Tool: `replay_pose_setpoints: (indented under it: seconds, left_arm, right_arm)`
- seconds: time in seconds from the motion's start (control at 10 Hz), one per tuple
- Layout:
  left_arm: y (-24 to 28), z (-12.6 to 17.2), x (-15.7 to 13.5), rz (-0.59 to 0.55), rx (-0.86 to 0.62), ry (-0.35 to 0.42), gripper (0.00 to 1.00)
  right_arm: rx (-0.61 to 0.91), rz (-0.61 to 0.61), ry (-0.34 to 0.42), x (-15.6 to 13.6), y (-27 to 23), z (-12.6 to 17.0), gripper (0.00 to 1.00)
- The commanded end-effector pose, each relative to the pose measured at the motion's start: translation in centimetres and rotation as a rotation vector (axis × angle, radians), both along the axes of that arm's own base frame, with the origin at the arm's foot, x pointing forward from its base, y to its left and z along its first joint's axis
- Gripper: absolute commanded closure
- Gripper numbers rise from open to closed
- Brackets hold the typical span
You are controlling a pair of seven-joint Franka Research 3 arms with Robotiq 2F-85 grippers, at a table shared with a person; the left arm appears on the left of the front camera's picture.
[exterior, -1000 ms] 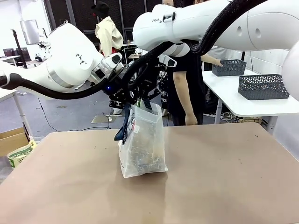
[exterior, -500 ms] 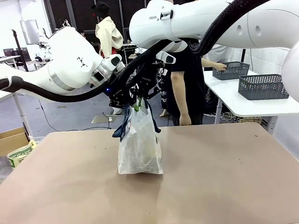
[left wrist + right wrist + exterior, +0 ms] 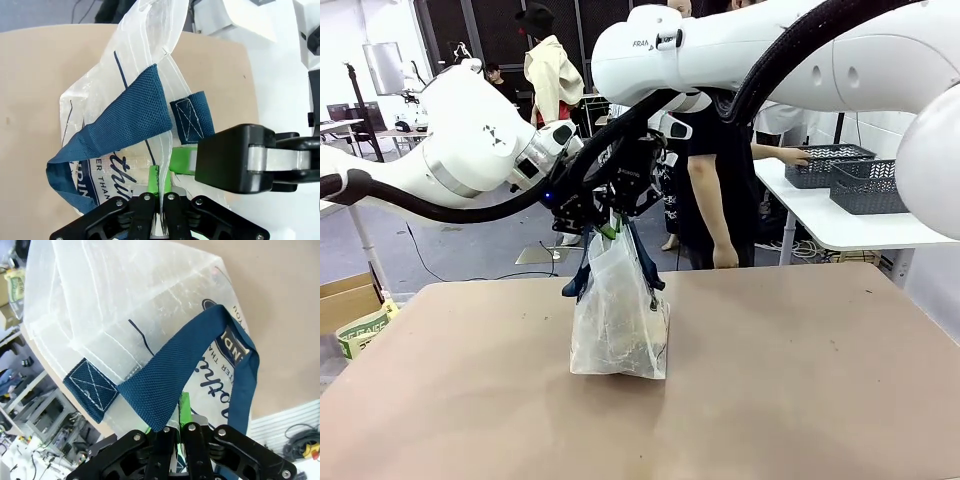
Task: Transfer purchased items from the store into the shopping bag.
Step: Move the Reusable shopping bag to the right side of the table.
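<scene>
Shopping bag of clear plastic stands directly below the jaws, its base on the tan counter and its top edge gathered to a narrow peak. Left jaws and right jaws meet at that peak, both pinched tight on the shopping bag's rim, with green pads pressed flat against the film. The right arm's black finger sits just beside the left pair. Navy strap handles droop loose to either side of the jaws; whether one is caught in the pinch cannot be told. Contents show as pale blurs. Behind the jaws, past the counter's far edge, stands a person in black. Far right of the jaws, two dark grey slotted baskets sit on a white side table, a hand at one. Low to the left, a cardboard box lies on the floor.
</scene>
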State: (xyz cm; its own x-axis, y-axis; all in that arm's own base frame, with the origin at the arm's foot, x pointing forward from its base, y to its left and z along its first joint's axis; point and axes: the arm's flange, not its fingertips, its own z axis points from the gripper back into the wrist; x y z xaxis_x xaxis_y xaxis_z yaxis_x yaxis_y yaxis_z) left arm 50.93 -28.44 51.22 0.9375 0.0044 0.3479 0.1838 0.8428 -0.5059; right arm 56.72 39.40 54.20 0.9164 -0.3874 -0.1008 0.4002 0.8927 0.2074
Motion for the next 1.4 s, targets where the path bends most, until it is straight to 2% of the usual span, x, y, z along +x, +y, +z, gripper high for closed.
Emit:
replay_pose_setpoints:
  seconds: [0.0,0.1,0.6,1.0,1.3]
  left_arm:
    - [0.0,0.0,0.0,0.003,-0.005,0.003,1.0]
    - [0.0,0.0,-0.2,-0.005,-0.013,-0.02,1.0]
    - [1.4,0.6,-0.9,-0.02,-0.128,-0.007,0.01]
    - [1.0,0.5,-1.4,-0.06,-0.207,0.005,0.0]
    - [-0.1,0.1,-1.6,-0.099,-0.211,0.029,0.0]
  right_arm:
    - [0.002,0.001,-0.009,-0.5,0.0,0.3,1.0]
    - [0.0,0.0,0.0,0.0,0.0,0.0,1.0]
    - [-0.01,-0.017,0.013,0.1,0.3,-0.4,1.0]
    - [-0.004,-0.018,0.021,0.2,0.3,-0.8,1.0]
    - [0.002,-0.022,0.019,0.2,0.3,-0.8,1.0]
